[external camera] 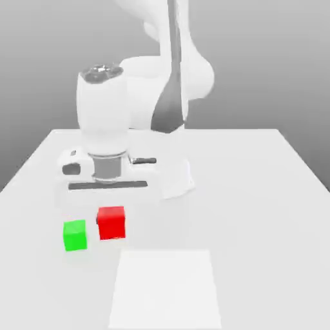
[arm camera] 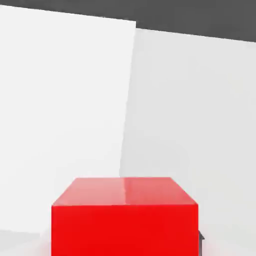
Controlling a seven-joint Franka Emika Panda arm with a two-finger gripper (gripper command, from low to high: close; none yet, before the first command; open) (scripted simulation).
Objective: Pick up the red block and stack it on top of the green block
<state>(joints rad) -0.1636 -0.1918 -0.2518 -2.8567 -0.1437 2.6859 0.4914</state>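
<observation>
Item: red block (external camera: 111,223), cube, held in the pincer (external camera: 109,205), whose fingers are clamped narrow on it beneath the white hand. It sits just above the desk (external camera: 258,193).
Item: green block (external camera: 75,235), smaller cube, on the desk at the red block's 8 o'clock, close beside it, not touching.
Item: pale square sheet (external camera: 166,287), flat, at 5 o'clock of both cubes.

I am looking at a white table (external camera: 258,193) that is filling the lower part of the exterior view. A brighter white sheet (external camera: 164,290) is lying flat near its front edge. Behind, a plain grey wall (external camera: 271,58) is fading from darker to lighter, under soft, even light.
</observation>
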